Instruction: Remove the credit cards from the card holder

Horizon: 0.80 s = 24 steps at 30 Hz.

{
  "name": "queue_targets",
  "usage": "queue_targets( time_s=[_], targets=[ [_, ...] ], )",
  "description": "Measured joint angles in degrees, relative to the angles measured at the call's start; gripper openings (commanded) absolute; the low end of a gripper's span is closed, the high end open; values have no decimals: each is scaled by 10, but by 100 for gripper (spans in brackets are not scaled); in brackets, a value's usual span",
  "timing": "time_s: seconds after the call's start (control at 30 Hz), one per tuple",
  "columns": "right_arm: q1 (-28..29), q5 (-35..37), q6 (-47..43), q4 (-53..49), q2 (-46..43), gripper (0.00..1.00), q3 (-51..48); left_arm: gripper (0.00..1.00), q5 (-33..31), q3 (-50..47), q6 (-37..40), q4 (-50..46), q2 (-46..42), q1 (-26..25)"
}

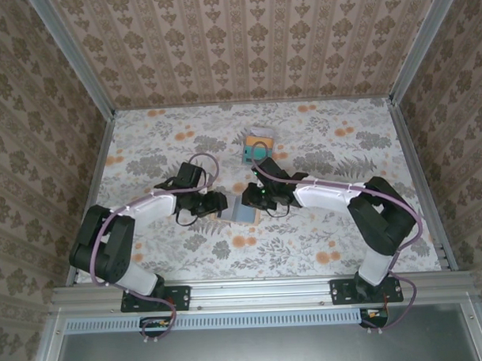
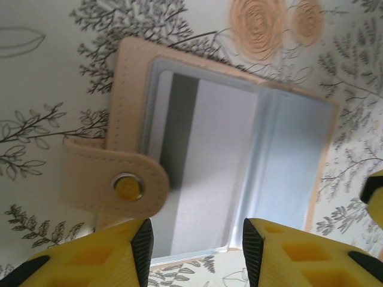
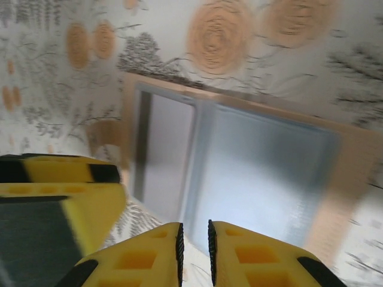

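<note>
Got the card holder lying open and flat on the floral table, a bit near of centre, right between the 2 grippers. Grey-blue inside facing up, tan edging all round.

From the left wrist cam, can see 1 pale card with a dark stripe tucked under the clear sleeve of the panel on the left arm's side. Also a tan strap with a snap button folded over that panel's corner. Can't tell about anything in the other panel (looks plain grey-blue, that's as far as it goes).

Also spotting 2 credit cards out on the table, teal and orange, loosely stacked toward the far side, well apart from the holder.

Left gripper: jaws a good way apart, straddling the edge of the card panel, not clamped on anything visible. Sitting just left of the holder in the top view.

Right gripper: jaws nearly together, just a thin slit between the yellow fingers, nothing in it. Hanging over the holder's edge, coming in from the right. Blurry shot, so can't say touching or not. Can also catch 1 of the left gripper's fingers at the side of that view, just beside the card panel.
</note>
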Motion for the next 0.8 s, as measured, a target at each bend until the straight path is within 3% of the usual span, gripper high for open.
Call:
queue_targets(
  time_s=[0.37,0.8],
  targets=[
    [9,-36,54,60,73,19,17,43,3,-21,-2,26,8,3],
    [9,-49,59,65,84,18,17,43,2,-37,-33,60,3,-7]
  ],
)
